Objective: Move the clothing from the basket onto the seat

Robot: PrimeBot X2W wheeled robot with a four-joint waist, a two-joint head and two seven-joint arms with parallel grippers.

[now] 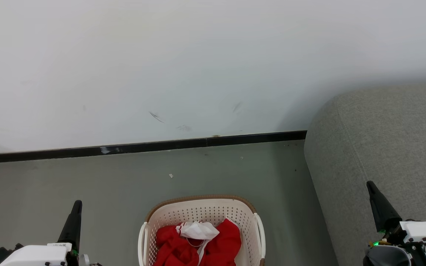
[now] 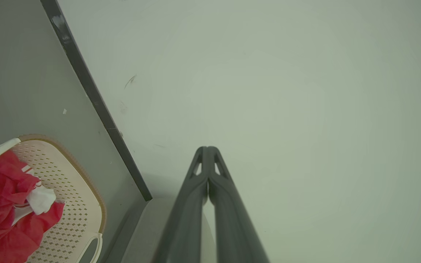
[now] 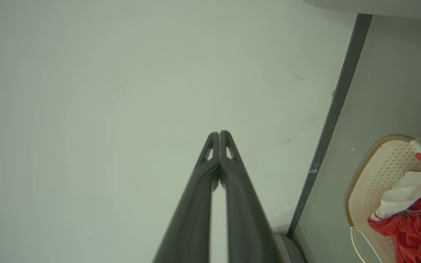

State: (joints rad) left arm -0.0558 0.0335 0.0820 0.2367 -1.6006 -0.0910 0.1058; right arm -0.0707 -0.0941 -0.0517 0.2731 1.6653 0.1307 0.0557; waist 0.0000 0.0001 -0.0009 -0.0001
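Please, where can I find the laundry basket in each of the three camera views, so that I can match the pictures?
Head view: the basket is at the bottom centre, cut by the lower edge.
Left wrist view: the basket is in the lower left corner.
Right wrist view: the basket is at the lower right edge.
Shared landmark: the black baseboard near the basket.

Open floor lies either side of the basket; its mouth stands unobstructed from above; wall behind, seat close on the right.
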